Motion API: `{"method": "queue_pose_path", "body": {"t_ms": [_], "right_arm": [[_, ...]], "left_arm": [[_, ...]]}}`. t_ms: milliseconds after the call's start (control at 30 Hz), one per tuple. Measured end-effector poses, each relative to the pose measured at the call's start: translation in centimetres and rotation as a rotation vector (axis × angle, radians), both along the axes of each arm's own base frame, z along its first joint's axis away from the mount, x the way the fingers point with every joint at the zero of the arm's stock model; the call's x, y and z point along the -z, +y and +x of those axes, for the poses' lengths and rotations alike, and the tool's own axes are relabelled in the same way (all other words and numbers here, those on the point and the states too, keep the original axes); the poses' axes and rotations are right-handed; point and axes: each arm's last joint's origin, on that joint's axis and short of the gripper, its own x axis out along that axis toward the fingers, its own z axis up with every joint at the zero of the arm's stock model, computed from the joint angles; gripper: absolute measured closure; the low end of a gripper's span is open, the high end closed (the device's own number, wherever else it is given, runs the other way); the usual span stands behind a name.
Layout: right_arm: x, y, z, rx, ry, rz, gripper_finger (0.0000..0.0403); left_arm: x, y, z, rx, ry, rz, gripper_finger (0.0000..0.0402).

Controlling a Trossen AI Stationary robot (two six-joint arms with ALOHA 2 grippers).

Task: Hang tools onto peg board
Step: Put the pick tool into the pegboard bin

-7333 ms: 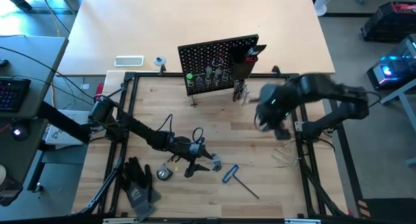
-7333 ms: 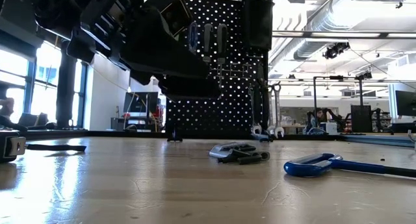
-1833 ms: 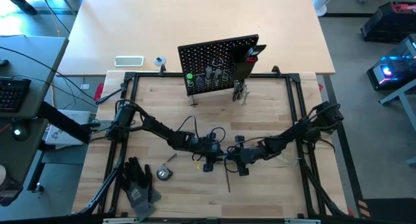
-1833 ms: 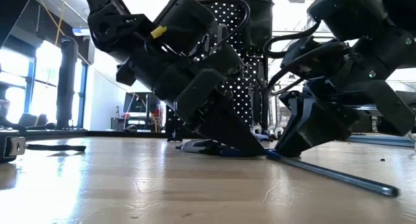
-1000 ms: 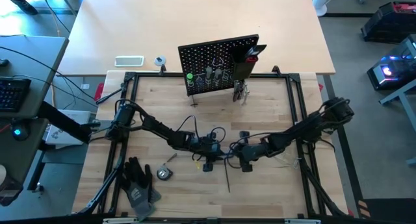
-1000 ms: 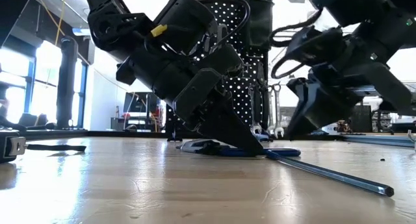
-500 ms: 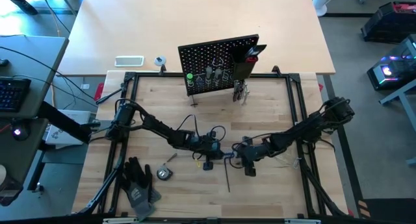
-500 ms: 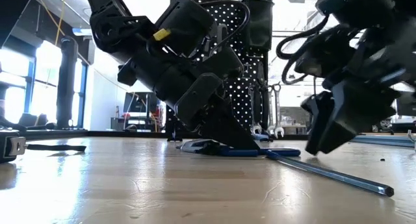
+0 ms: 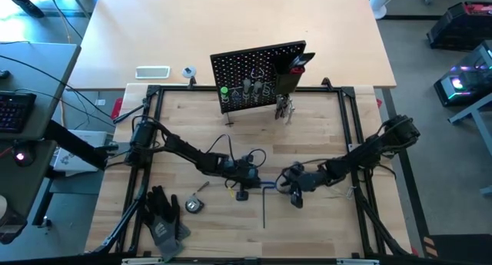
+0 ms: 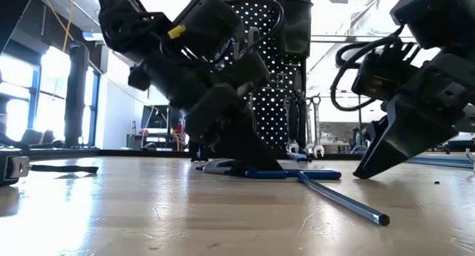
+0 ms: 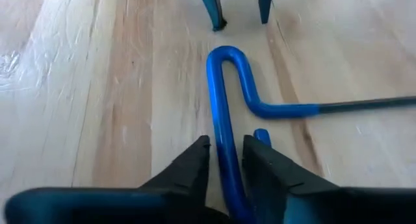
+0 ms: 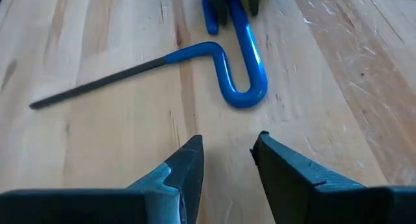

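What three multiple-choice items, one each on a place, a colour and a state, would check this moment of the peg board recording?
1. Where is the hex key?
A. Hanging on the peg board
B. Lying on the table between the two grippers
C. Inside the black box bin

2. What colour is the hex key's looped handle?
A. Blue
B. Red
C. Green

3. What is the right gripper doing?
A. Clamping the hex key's shaft
B. Holding a wrench
C. Standing open with nothing between its fingers

Answers:
1. B: the high view shows it flat on the wood, with the left gripper at its handle.
2. A: both wrist views show a blue loop.
3. C: the right wrist view shows bare wood between its fingers, the key lying beyond them.
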Motion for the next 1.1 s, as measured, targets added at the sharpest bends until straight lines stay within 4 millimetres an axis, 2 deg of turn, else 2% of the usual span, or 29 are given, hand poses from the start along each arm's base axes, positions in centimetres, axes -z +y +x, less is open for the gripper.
{"method": "queue_pose_path", "body": {"t_ms": [133, 400, 567, 667, 867, 1100], "right_arm": [[-0.1, 0.4, -0.1, -0.055, -0.030, -0.058, 0.0265], [-0.2, 0.3, -0.1, -0.053, -0.068, -0.220, 0.0265], [-0.2, -0.6, 0.3, -0.049, -0.074, -0.267, 0.0265], [-0.2, -1.2, 0.6, -0.055, -0.068, -0.253, 0.0265], [-0.2, -2.9, 1.4, -0.089, -0.062, -0.182, 0.0265], [0.8, -3.3, 1.9, -0.140, -0.052, -0.099, 0.0265]], "left_arm": [[-1.4, -0.3, -0.2, 0.011, -0.012, 0.004, 0.0290], [-1.4, -1.9, -1.3, 0.051, 0.084, 0.030, 0.0257], [-1.2, -2.3, -1.7, 0.004, 0.103, 0.144, 0.0245], [-0.7, -2.1, -1.7, -0.011, 0.126, 0.190, 0.0241], [1.4, -1.0, -1.2, -0.008, 0.164, 0.149, 0.0249], [1.5, -0.2, -0.7, -0.047, 0.116, 0.162, 0.0271]]}}
